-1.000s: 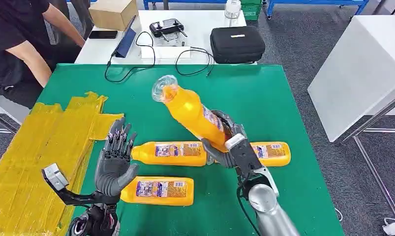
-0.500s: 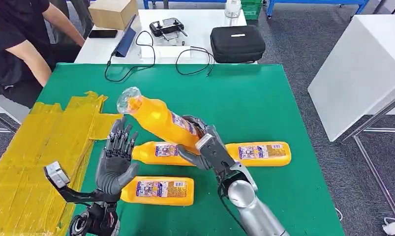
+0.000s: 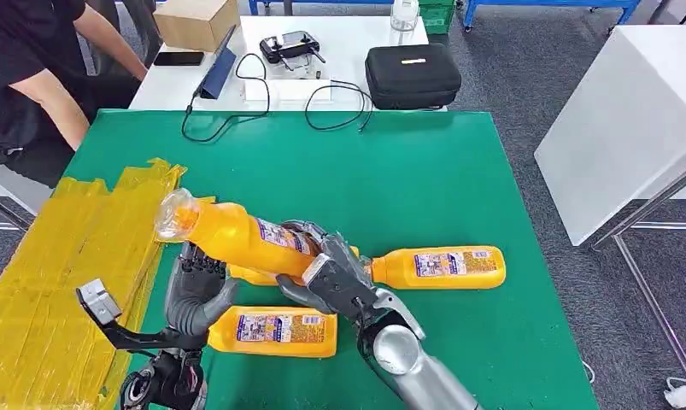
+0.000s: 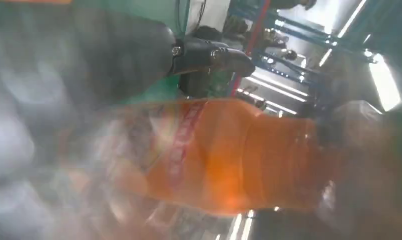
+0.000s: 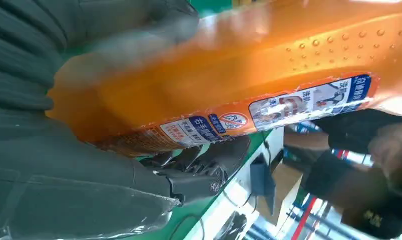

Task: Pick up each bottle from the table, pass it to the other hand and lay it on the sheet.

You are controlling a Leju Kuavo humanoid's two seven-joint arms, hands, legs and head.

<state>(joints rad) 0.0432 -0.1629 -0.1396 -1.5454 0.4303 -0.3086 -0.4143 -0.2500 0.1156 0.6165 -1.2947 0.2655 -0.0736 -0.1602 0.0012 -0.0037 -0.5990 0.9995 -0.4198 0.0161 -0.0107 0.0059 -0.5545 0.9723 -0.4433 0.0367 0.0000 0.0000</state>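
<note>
My right hand (image 3: 326, 278) grips an orange bottle (image 3: 237, 235) by its base, tilted with its clear cap (image 3: 175, 215) over the edge of the yellow sheet (image 3: 66, 256). The bottle crosses in front of the raised fingers of my left hand (image 3: 198, 290), which holds nothing. The left wrist view is blurred, with the bottle (image 4: 239, 155) close to the palm. In the right wrist view the label side of the bottle (image 5: 269, 65) lies against my right hand (image 5: 48, 165). Three more orange bottles lie on the green table (image 3: 425, 171): one in front (image 3: 275, 331), one at the right (image 3: 437, 266), one partly hidden (image 3: 252, 275).
A person (image 3: 32, 68) sits at the back left beside the sheet. Behind the green table stands a white table with a black case (image 3: 412, 75), a cardboard box (image 3: 196, 21) and cables (image 3: 237, 111). A white table (image 3: 630, 111) stands at the right.
My right hand has carried the bottle left and lower, tipping it flatter until it crosses my left hand's fingers. The left hand has hardly moved.
</note>
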